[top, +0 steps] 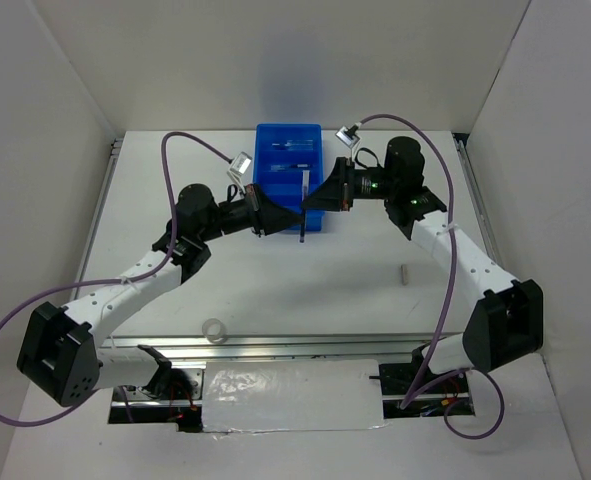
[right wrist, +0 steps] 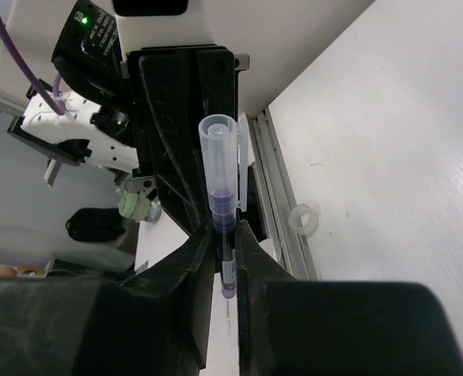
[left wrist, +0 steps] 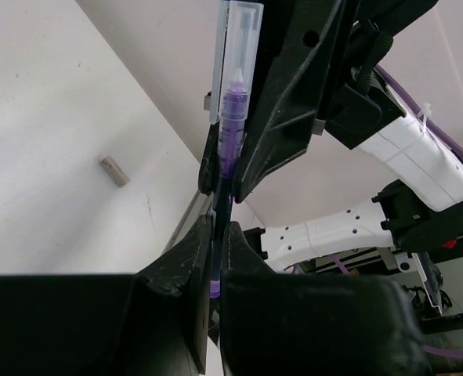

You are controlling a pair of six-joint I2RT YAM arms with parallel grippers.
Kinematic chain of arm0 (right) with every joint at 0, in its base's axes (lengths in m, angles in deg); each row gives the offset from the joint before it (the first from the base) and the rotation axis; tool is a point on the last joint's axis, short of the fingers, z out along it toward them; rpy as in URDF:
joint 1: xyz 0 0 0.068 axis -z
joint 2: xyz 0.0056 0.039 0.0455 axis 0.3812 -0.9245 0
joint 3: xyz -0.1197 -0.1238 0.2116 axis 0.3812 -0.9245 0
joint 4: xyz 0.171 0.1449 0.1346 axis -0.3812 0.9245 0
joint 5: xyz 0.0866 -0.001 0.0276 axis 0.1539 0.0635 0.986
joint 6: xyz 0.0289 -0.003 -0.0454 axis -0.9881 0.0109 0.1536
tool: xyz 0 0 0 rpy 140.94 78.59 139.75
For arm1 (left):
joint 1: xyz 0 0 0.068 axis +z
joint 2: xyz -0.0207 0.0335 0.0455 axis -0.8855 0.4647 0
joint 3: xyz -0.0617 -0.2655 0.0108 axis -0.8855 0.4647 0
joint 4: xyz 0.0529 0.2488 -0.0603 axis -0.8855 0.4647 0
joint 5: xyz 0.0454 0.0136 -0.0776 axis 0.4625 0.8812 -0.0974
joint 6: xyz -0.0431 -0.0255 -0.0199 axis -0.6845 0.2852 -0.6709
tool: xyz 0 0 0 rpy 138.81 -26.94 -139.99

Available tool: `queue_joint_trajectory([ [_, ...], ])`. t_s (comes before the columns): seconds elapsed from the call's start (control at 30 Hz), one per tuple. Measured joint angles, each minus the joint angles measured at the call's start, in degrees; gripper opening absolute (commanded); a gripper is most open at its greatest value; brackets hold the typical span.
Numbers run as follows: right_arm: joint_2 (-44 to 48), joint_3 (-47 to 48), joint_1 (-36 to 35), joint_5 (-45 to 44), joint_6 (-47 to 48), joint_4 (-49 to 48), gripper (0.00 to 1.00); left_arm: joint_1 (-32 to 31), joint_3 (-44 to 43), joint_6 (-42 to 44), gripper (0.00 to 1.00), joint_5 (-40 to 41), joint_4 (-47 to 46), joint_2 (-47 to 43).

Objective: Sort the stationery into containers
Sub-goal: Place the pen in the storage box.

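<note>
Tray (top: pixel 260 160) sits at table centre-far with pens in its far compartments. Eraser (top: pixel 405 273) lies right of centre and tape ring (top: pixel 214 328) near the front edge, both well apart from the arms. Left gripper (left wrist: pixel 215 254) and right gripper (right wrist: pixel 227 257) meet nose to nose over the tray's near right corner, each body blocking the other wrist camera's view of the tray. Both are clamped on the same pen (left wrist: pixel 233 110), which is off the table. Long axis runs near-far in the top view, clear cap toward the far side.
</note>
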Motion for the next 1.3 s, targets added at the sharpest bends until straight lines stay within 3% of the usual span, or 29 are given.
queue_joint_trajectory([
  [0.07,-0.1,0.0,0.0,-0.2,0.4,0.2,0.04,0.0,0.0,-0.1,0.06,0.0,-0.1,0.0],
  [0.17,-0.1,0.7,0.1,-0.6,1.5,2.1,0.0,0.1,0.0,0.2,0.44,0.0,-0.1,0.0],
  [0.2,-0.1,1.3,0.1,-0.7,2.4,3.4,0.0,0.3,0.0,0.5,0.89,0.0,0.1,0.0],
  [0.23,-0.3,2.7,0.3,-1.0,3.7,5.9,0.0,0.6,-0.1,1.2,0.99,-0.2,0.9,0.0],
  [0.37,-4.1,15.5,0.9,-6.3,15.1,19.3,0.0,4.3,-3.6,7.5,0.99,0.5,11.2,0.4],
  [0.47,-10.8,33.2,0.6,-16.7,30.2,31.6,0.0,8.2,-10.4,17.6,0.99,4.4,22.9,2.1],
  [0.6,-18.6,47.8,-1.4,-31.6,47.4,39.5,0.01,12.7,-14.3,29.8,0.99,12.7,33.2,2.3],
  [0.77,-28.0,50.0,-6.1,-47.6,66.5,40.0,0.01,19.0,-14.4,39.4,0.99,18.1,42.4,2.9],
  [1.03,-49.9,56.0,-8.9,-60.2,84.5,37.4,0.01,28.1,-9.6,44.0,0.99,15.5,45.2,3.1],
  [1.3,-53.5,54.6,-9.9,-66.9,96.5,29.4,0.01,30.2,-4.9,44.9,0.99,10.7,44.6,1.8],
])
